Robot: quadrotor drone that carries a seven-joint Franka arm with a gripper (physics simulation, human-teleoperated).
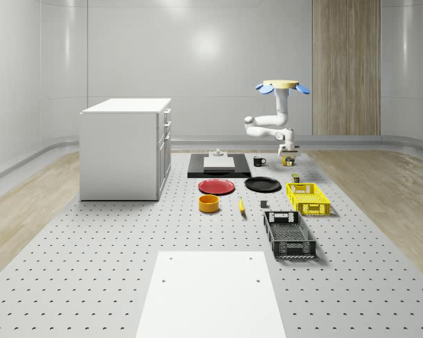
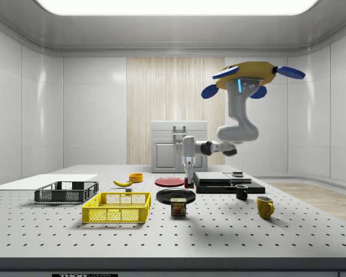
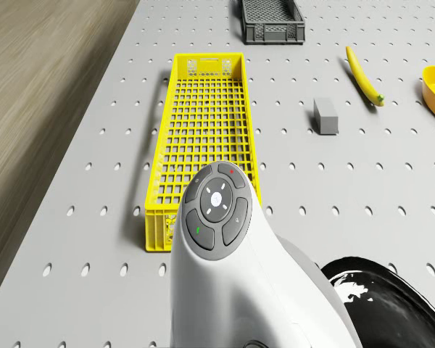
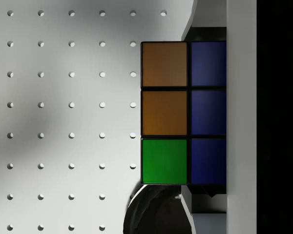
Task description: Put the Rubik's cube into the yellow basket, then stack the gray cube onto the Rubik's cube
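Tool (image 2: 189, 175): pointed straight down, low over the desk (image 1: 92, 267); dark flat finger pads pressed against two opposite sides of the Rubik's cube (image 4: 164, 113), clamped on it.
Rubik's cube: between the pads, at the far end of the desk in the whole-scene view; glossy square tiles in black grid lines, with two orange and one green in one column and three dark blue in the next.
Arm (image 2: 239, 124): smooth white rounded links, bent down and across from the drone to the tool.
Drone (image 2: 245, 78): flat yellow body with blue rotor blades, hovering above the desk's far right part in the whole-scene view.
Black plate (image 1: 262, 184): round, shiny, flat on the desk near the tool.
Yellow basket (image 3: 203, 138): long rectangular plastic crate with lattice walls and floor, nothing inside, on the desk well apart from the Rubik's cube.
Gray cube (image 3: 325, 116): small matte block, resting on the desk just beside the yellow basket, between it and the banana (image 3: 362, 76).
Desk: pale gray, matte, drilled with a regular grid of small holes.
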